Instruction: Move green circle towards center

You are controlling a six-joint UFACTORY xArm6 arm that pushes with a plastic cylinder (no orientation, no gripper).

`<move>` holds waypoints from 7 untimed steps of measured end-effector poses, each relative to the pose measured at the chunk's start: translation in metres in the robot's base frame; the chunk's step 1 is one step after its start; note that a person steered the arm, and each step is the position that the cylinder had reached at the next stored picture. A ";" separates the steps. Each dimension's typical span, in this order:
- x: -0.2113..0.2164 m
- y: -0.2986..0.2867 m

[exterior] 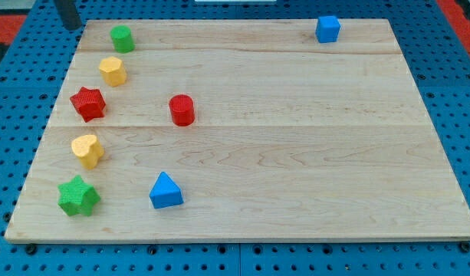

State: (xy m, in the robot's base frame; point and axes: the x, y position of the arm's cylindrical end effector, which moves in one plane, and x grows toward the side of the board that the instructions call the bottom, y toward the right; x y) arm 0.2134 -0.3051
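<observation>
The green circle (pixel 123 37), a short green cylinder, stands near the top left corner of the wooden board (pixel 296 138). My rod shows as a dark shaft at the view's top left; its tip (pixel 70 27) is just off the board's top left corner, to the left of the green circle and apart from it.
A yellow hexagon block (pixel 113 70), a red star (pixel 88 103), a yellow heart (pixel 87 150) and a green star (pixel 78 196) run down the left side. A red cylinder (pixel 182 110) and a blue triangle (pixel 165 191) lie left of middle. A blue cube (pixel 327 28) stands at the top right.
</observation>
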 end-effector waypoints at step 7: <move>0.007 0.119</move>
